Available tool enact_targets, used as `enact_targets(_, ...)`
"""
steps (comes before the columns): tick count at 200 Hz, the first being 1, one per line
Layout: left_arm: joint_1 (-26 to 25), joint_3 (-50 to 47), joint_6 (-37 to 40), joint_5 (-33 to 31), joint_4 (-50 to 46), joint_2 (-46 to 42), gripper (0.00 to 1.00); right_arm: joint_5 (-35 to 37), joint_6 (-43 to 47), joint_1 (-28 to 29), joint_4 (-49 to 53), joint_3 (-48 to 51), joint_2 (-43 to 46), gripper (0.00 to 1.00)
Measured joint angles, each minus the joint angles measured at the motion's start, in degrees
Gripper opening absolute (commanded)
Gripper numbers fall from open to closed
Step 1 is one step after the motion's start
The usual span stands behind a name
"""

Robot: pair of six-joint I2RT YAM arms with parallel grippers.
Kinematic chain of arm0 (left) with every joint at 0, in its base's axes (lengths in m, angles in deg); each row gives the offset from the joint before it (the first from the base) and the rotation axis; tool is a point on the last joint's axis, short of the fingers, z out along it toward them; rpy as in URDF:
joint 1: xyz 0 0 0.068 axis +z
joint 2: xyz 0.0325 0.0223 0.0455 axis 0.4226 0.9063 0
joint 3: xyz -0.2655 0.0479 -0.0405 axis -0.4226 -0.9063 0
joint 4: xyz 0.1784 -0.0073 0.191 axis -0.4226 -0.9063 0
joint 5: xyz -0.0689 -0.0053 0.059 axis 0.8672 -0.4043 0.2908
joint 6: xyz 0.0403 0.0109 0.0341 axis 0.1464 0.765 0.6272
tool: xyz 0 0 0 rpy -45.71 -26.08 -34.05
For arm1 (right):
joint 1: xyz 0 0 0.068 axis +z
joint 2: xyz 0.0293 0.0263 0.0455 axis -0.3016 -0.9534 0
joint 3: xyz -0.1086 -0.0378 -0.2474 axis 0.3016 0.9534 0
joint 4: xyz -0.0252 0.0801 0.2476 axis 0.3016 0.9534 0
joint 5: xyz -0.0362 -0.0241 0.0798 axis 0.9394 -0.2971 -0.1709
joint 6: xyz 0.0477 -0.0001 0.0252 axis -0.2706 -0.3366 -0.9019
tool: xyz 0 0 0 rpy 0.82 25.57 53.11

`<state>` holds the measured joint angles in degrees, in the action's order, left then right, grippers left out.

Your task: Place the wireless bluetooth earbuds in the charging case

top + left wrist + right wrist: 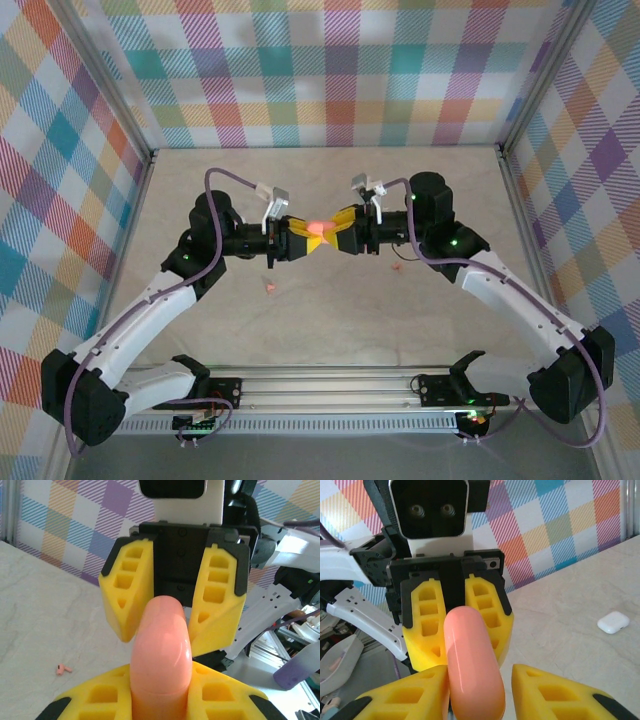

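A salmon-pink charging case (pixel 318 228) hangs in mid-air over the table's middle, between both grippers. My left gripper (pixel 300 238) is shut on it; in the left wrist view its yellow fingers (pixel 100 700) press both sides of the case (pixel 162 650). My right gripper (pixel 340 232) faces it from the other side and stands open. In the right wrist view one finger (pixel 415 695) touches the case (pixel 470 660), while the other is off it with a gap. A pink earbud (pixel 268 287) lies on the table below the left gripper. Another pink earbud lies right of centre, and it is also on the mat in the left wrist view (pixel 62 669).
A white closed case (pixel 613 622) rests on the table surface in the right wrist view. Plaid walls and metal frame posts (pixel 520 190) enclose the work area. The arms' base rail (pixel 320 385) runs along the near edge.
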<state>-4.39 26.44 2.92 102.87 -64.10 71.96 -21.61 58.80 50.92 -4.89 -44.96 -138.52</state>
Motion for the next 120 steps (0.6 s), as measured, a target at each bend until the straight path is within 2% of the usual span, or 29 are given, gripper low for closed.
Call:
enact_targets(64,0.0,-1.3,3.4,-2.5,-2.8,-0.1,0.00,1.7,0.0,0.0,5.2,-2.4,-2.7,0.41)
enact_targets(120,-0.5,-3.1,7.3,-3.7,-5.1,-2.1,0.00,7.2,-0.2,0.0,9.0,-4.1,-4.3,0.45)
